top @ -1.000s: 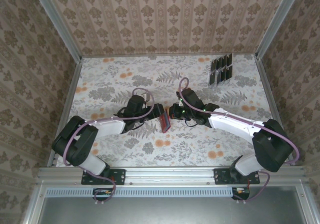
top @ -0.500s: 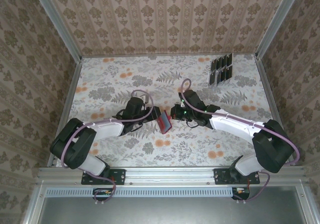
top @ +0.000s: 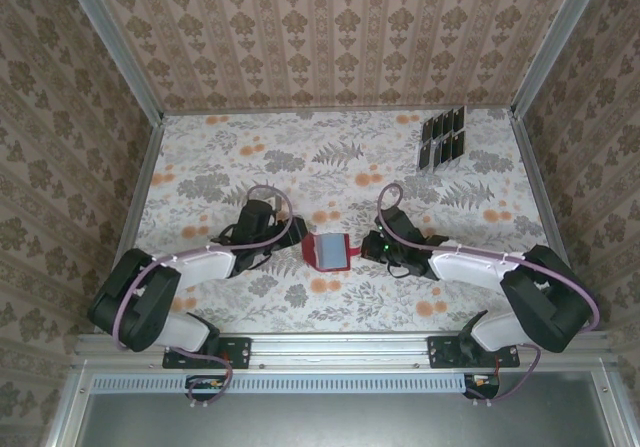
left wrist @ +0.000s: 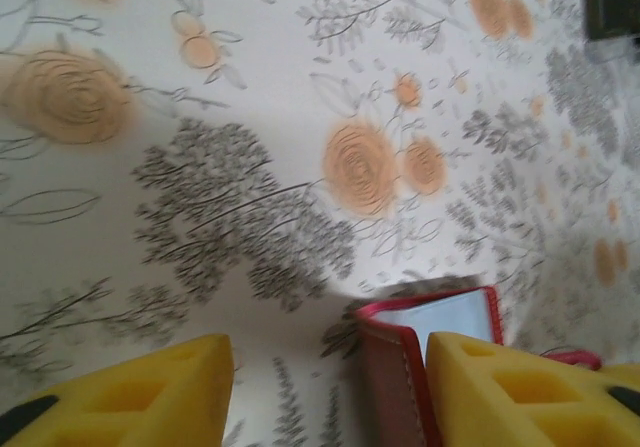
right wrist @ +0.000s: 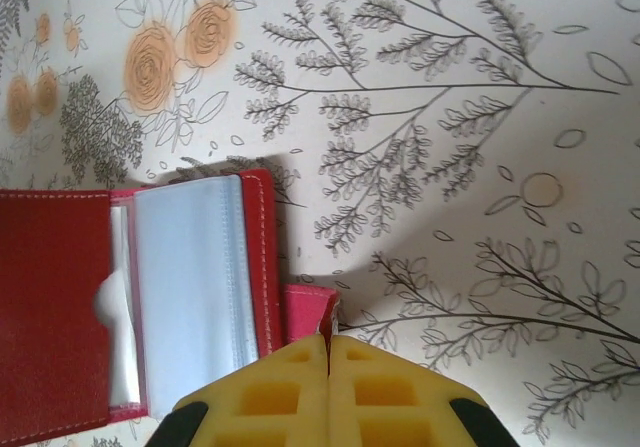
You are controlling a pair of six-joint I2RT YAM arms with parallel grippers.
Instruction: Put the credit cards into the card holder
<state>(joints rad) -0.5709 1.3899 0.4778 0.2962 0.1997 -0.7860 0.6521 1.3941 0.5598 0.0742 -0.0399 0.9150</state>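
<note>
The red card holder (top: 328, 251) lies spread open on the flowered table between both grippers, its pale clear sleeves (right wrist: 190, 287) facing up. My right gripper (right wrist: 329, 339) is shut on its red closing tab (right wrist: 308, 312) at the holder's right edge, and it sits just right of the holder from above (top: 362, 251). My left gripper (left wrist: 330, 352) stands open. The holder's left cover (left wrist: 395, 377) rises against its right finger (left wrist: 520, 387), with bare table up to the other finger. The black credit cards (top: 443, 139) stand in a clear rack at the back right.
Patterned walls close the table at the back and both sides, with metal rails (top: 530, 182) along the edges. The floral tabletop (top: 250, 157) lies open behind the arms. A metal frame (top: 340, 347) runs along the near edge at the arm bases.
The card holder went from standing nearly edge-on to spread open with its inside up. Both grippers drew apart and moved toward the near edge, and the left jaws narrowed a little.
</note>
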